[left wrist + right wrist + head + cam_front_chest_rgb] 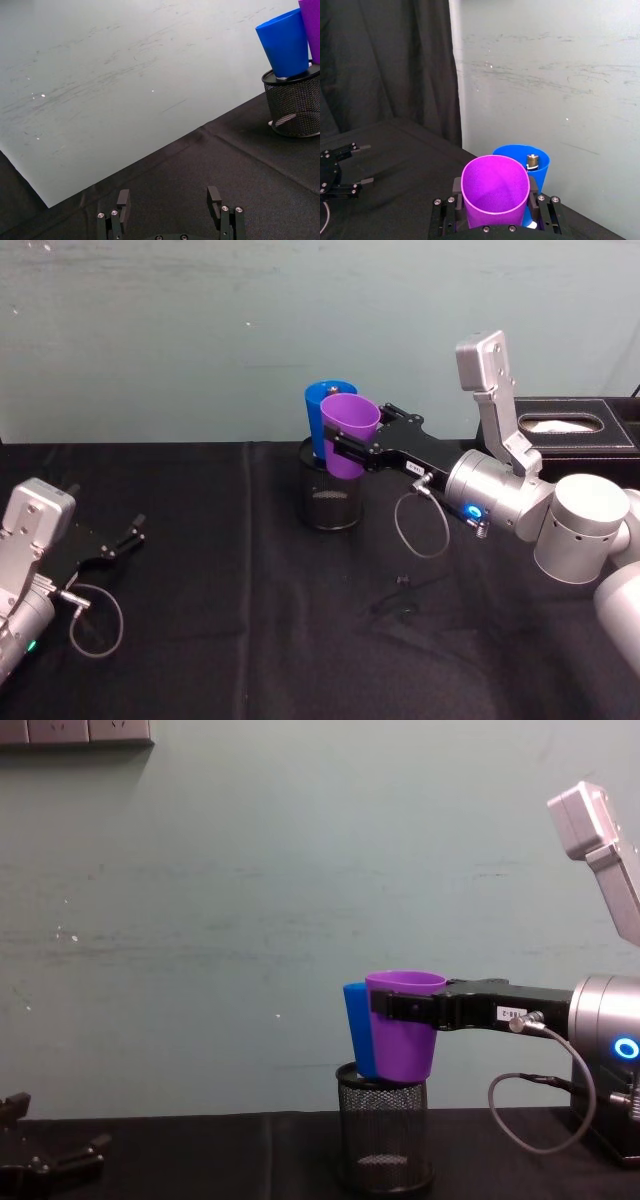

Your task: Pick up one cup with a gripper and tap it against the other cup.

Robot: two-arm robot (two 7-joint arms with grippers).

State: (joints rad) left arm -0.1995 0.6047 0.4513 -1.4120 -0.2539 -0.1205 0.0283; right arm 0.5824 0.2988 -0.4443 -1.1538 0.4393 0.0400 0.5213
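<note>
Pincer (345, 448), right, clamps purple cup (351, 426) beside blue cup (319, 418).

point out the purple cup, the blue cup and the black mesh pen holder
purple cup (403, 1055), chest view, lower part of its side wall
blue cup (283, 45), left wrist view, middle of its side wall
black mesh pen holder (332, 505), head view, front of its mesh wall

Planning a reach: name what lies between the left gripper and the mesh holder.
Bare black tablecloth only, per head view, from left gripper to mesh holder.
</note>
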